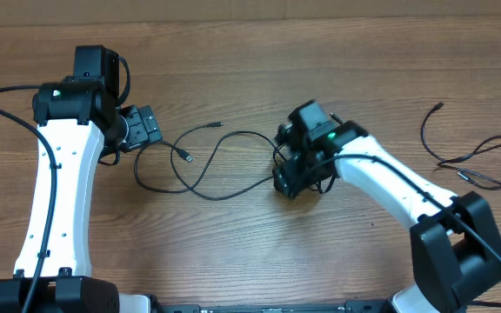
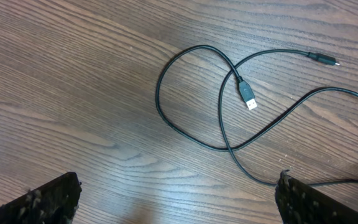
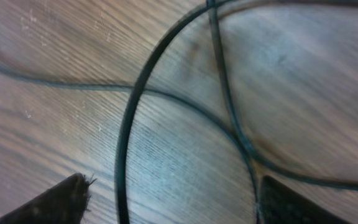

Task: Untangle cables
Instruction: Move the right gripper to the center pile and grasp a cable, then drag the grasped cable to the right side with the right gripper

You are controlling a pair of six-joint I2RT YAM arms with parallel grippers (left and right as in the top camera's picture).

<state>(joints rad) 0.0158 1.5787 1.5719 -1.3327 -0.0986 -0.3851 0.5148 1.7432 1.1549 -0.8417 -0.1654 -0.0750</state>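
Poised over a crossing at the centre of the tabletop [image 1: 233, 52].
Shows the right hand [image 3: 173, 199] spread wide, gripping nothing, low above crossed strands of the looped cable [image 2: 158, 102]; at 9 o'clock, the left hand [image 2: 179, 196] even wider and empty; at 3 o'clock, a second cable [image 1: 442, 161] lying apart. Risks pinching two strands together and cinching the crossing tighter. Thin glossy black cord, limp, on matte wood grain; flat silver-tipped USB plug [image 2: 248, 98] within the loops.

Table [image 1: 250, 52] lies open at far edge — cables [image 1: 184, 156] cross the middle.
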